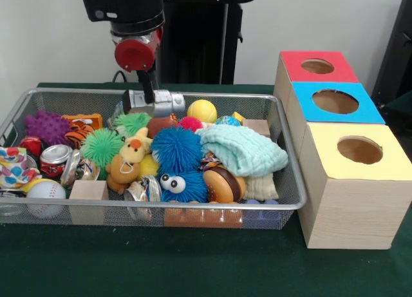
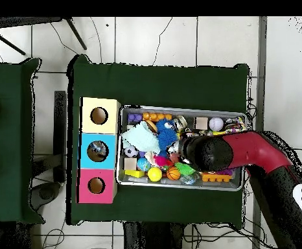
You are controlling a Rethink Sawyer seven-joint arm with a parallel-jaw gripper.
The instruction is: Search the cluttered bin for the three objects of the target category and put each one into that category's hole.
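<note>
A wire mesh bin (image 1: 193, 207) holds a heap of toys. My gripper (image 1: 150, 101) reaches down at the bin's far side, low over the toys beside a yellow ball (image 1: 201, 110). Close by lie a brown football (image 1: 161, 124), a pink ball (image 1: 190, 123) and a green fuzzy ball (image 1: 132, 122). To the right stand three wooden boxes with a round hole each: red (image 1: 317, 66), blue (image 1: 335, 101) and yellow (image 1: 360, 149). In the overhead view my arm (image 2: 209, 152) covers the gripper and the middle of the bin (image 2: 179, 109).
Also in the bin: a blue furry toy with eyes (image 1: 177, 152), a teal cloth (image 1: 241, 149), a burger toy (image 1: 221, 183), a yellow plush (image 1: 132, 152), a purple spiky ball (image 1: 47, 126), a red can (image 1: 55, 158), a baseball (image 1: 45, 192), a wooden block (image 1: 88, 189).
</note>
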